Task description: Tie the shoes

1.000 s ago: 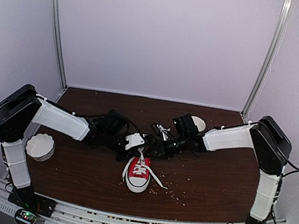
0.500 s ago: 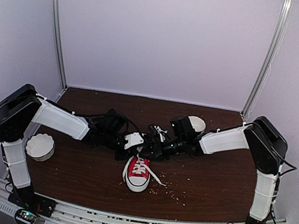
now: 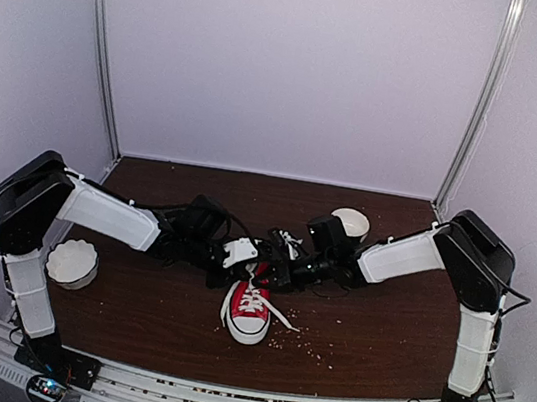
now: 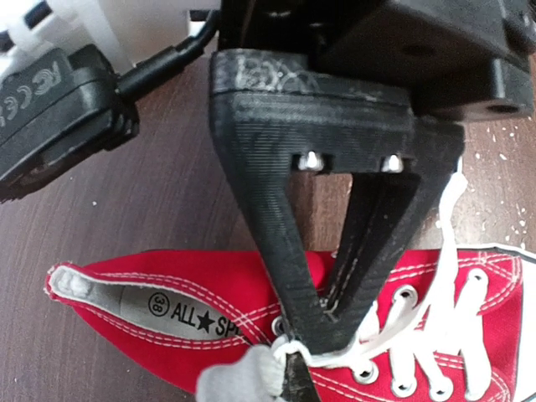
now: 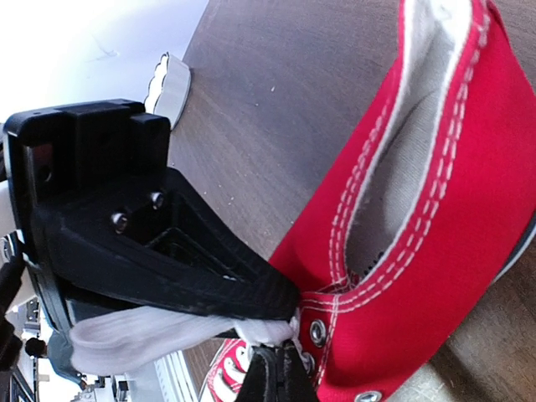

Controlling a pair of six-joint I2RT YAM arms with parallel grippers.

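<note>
The red sneaker (image 3: 248, 311) lies mid-table, its white toe cap toward the arms' bases. It also shows in the left wrist view (image 4: 209, 266) and the right wrist view (image 5: 452, 209). My left gripper (image 3: 255, 264) is over the shoe's top eyelets, its fingers shut to a point (image 4: 322, 333) on the white lace (image 4: 295, 347). My right gripper (image 3: 280, 271) meets it from the right and is shut (image 5: 280, 337) on the white lace (image 5: 268, 328) at the top eyelet. A loose lace end (image 3: 280, 315) trails right of the shoe.
A white fluted bowl (image 3: 72, 264) stands at the left by the left arm. A second white bowl (image 3: 350, 220) stands behind the right wrist. Pale crumbs (image 3: 308, 344) are scattered right of the shoe on the brown table (image 3: 402, 322).
My right arm has moved only slightly left, its gripper still up against the left gripper over the shoe's top eyelets. The left arm has barely moved.
</note>
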